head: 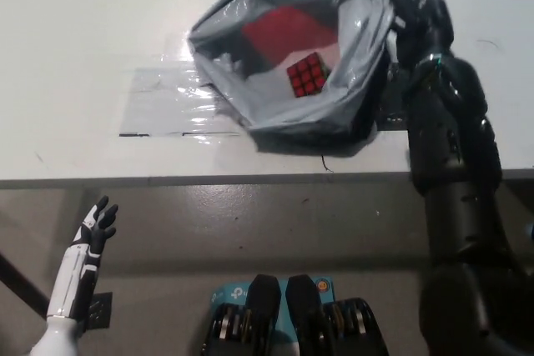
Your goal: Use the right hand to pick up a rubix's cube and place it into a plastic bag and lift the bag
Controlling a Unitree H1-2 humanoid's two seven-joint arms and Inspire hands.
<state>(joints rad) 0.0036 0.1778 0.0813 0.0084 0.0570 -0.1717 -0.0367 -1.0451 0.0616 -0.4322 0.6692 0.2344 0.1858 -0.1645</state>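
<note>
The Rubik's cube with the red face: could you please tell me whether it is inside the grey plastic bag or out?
Inside. The Rubik's cube shows through the open mouth of the grey plastic bag, ringed by its walls.

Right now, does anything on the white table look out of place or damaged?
Nothing looks damaged. The crumpled grey plastic bag gapes open with the red-faced cube inside. The black right hand is at its rim. A clear plastic sheet lies flat. The white left hand rests below the table edge.

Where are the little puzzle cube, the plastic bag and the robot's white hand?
Red-faced Rubik's cube (pixel 305 74), head view, its red face.
Grey plastic bag (pixel 288 111), head view, its front wall.
White left hand (pixel 94 228), head view, hand's middle.
</note>
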